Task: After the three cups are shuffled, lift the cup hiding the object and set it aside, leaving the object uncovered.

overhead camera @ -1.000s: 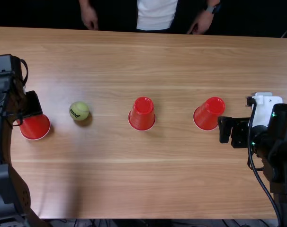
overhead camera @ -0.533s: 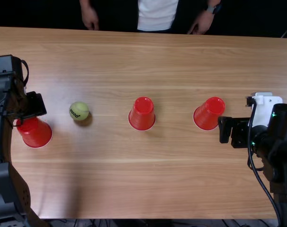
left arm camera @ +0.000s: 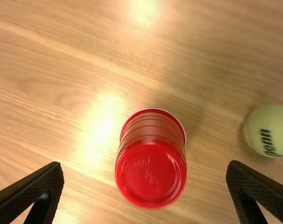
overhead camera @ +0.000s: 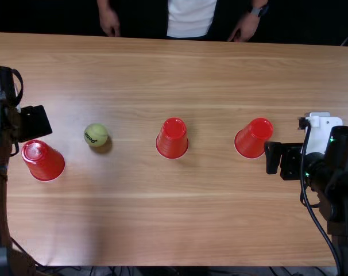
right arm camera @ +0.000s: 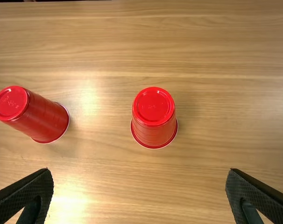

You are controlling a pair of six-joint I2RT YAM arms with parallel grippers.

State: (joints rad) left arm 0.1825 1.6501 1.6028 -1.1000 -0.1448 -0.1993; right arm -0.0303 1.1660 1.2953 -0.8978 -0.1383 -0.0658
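Drawn back from the set-aside cup [overhead camera: 43, 160], the left gripper [overhead camera: 33, 123] is spread wide, empty; with the ball [overhead camera: 96, 134] uncovered, the task is judged done.

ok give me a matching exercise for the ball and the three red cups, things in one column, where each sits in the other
1. tennis ball
2. left cup
3. middle cup
4. right cup

a. farthest from the ball
b. between the ball and another cup
c. uncovered, yellow-green
d. alone on the ball's left

Pairs: 1-c, 2-d, 3-b, 4-a
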